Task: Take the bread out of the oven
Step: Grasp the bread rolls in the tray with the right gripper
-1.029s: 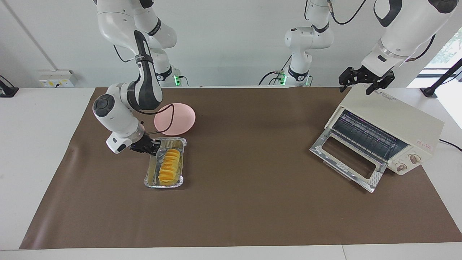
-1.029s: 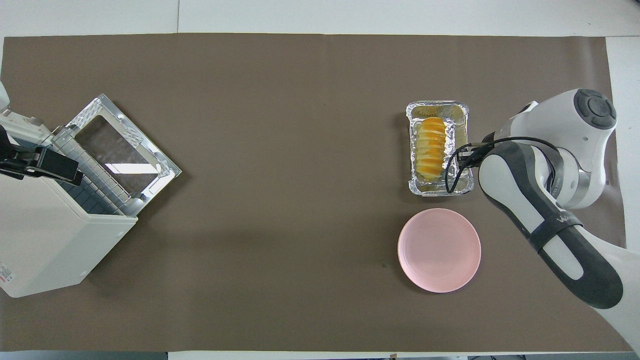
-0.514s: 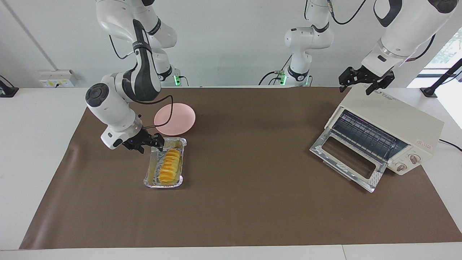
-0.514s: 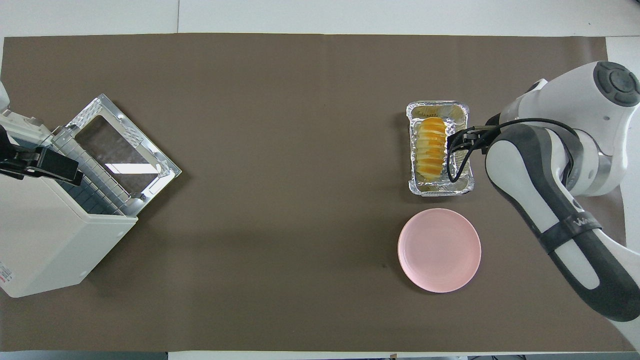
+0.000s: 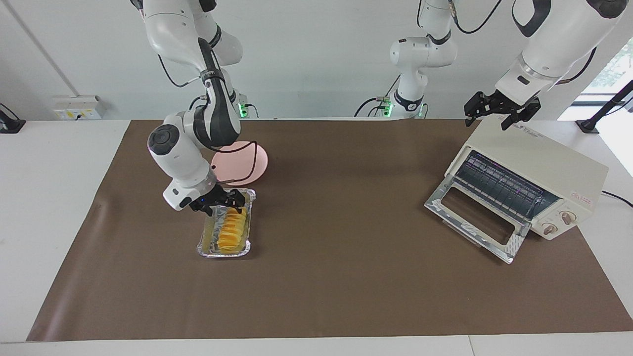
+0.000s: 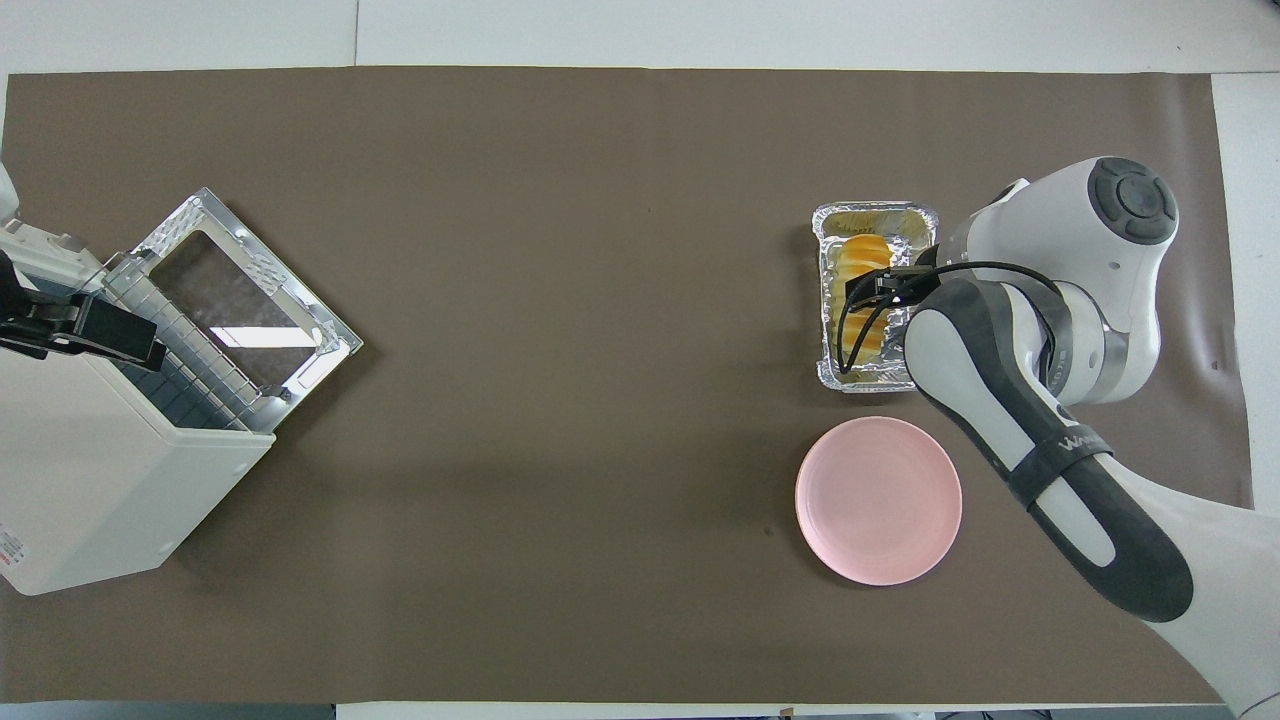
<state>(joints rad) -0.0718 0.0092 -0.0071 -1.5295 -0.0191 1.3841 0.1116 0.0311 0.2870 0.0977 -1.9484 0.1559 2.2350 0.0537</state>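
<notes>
Right claw over the bread, with its fingers apart

The bread lay in the foil tray on the bench, well apart from the open oven. In the facing view its long axis ran from 12 to 6 o'clock. The right claw hung over its 12 o'clock end, holding nothing. The pink plate lay just beside the tray, at 12 o'clock. The left claw waited above the oven, also with fingers apart. There was free room around the tray.

bright, even light, soft shadows
</notes>
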